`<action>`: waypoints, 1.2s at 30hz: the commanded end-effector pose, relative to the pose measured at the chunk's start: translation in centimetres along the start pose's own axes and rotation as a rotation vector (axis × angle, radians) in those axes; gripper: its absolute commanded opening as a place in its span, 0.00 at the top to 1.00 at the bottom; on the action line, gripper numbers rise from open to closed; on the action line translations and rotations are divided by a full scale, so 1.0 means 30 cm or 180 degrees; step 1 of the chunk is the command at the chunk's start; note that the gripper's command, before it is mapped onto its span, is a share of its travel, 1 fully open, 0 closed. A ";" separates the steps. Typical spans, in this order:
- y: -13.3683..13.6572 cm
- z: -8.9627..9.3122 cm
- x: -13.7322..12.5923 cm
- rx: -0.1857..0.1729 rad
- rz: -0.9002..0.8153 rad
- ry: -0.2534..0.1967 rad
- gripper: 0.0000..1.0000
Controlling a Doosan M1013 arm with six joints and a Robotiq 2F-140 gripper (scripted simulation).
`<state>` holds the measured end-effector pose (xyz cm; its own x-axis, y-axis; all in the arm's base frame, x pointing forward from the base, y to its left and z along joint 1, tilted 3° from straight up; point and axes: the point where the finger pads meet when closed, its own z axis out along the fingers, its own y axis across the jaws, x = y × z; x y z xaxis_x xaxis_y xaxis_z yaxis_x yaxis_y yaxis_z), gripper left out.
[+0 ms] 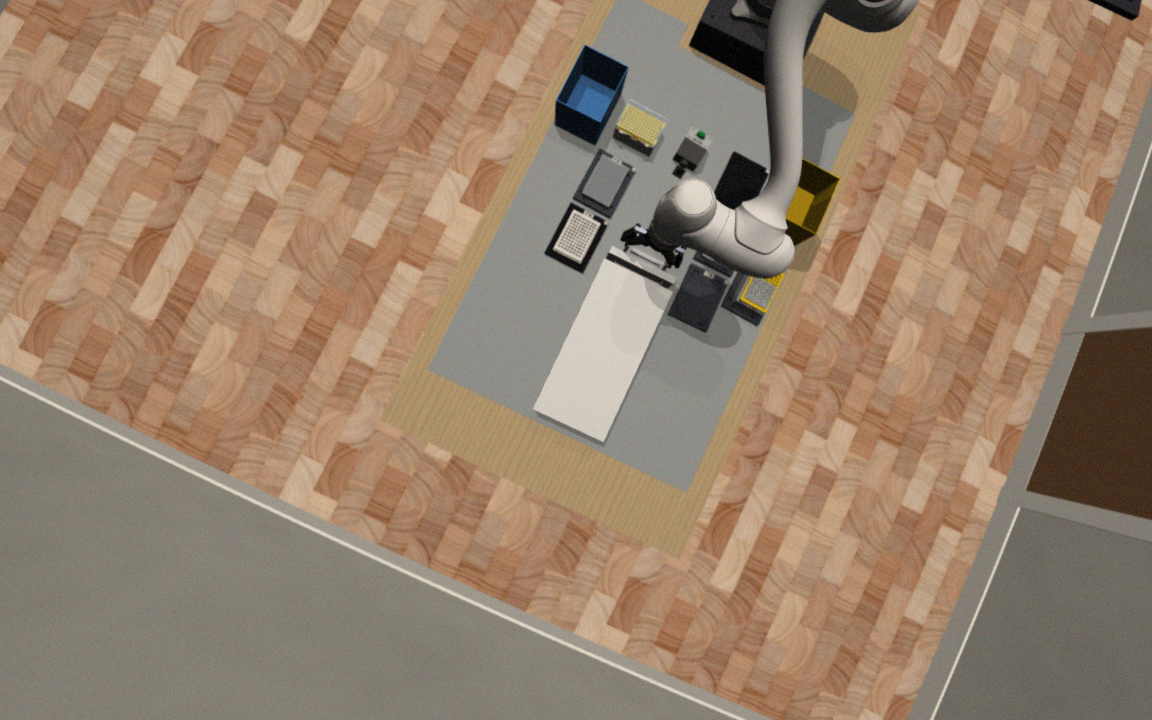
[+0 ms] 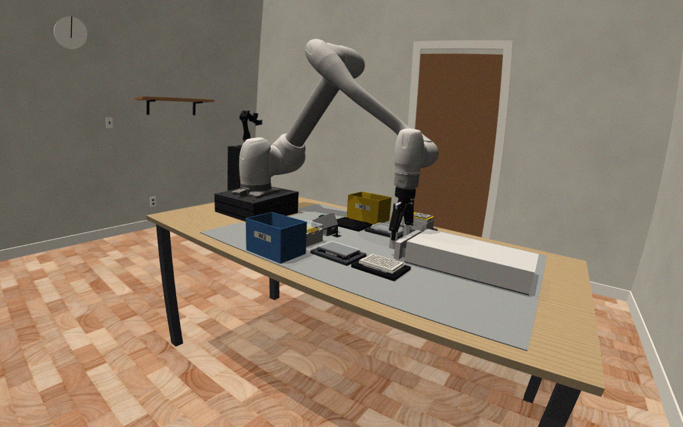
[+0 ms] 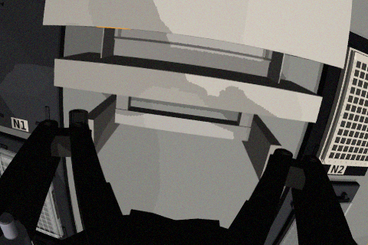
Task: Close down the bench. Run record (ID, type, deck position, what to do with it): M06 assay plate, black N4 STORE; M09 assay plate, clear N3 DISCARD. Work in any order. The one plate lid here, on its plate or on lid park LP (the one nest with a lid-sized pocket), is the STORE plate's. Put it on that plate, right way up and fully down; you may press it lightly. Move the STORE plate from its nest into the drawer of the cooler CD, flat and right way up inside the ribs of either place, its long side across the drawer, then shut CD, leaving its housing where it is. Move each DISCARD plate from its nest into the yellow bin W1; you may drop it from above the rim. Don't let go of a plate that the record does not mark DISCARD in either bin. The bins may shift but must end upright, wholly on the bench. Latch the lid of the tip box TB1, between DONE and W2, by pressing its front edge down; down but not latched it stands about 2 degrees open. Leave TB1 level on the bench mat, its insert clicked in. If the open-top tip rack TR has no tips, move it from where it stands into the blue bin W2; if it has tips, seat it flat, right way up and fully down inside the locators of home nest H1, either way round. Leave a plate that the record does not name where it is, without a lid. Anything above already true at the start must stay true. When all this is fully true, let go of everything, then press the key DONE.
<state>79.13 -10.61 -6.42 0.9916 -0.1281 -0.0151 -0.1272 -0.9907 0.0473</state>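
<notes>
The white cooler CD (image 1: 598, 349) lies long on the grey mat; it also shows in the side view (image 2: 471, 257). Its drawer front (image 3: 186, 89) stands a small gap out from the housing. My gripper (image 3: 182, 118) points down at that front and is shut on the drawer handle (image 3: 179, 119), one finger at each end. It also shows from above (image 1: 652, 243) and from the side (image 2: 401, 225). A black plate (image 1: 698, 295) sits beside the cooler. A grey-looking plate (image 1: 607, 181) sits in a nest near the blue bin. My arm hides part of the nests.
The blue bin W2 (image 1: 592, 94), tip box TB1 (image 1: 638, 125) and DONE key (image 1: 692, 152) stand in a row at the back. The yellow bin W1 (image 1: 811, 201) is beside my arm. A white gridded plate sits in N2 (image 1: 577, 234). A yellow tip rack (image 1: 759, 293) stands by the black plate.
</notes>
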 end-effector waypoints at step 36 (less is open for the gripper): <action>0.000 0.000 -0.149 0.0000 0.0000 -0.0001 1.00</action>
<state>75.07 -10.08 -6.36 0.9916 -0.1281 -0.0152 -0.1272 -0.9907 0.0473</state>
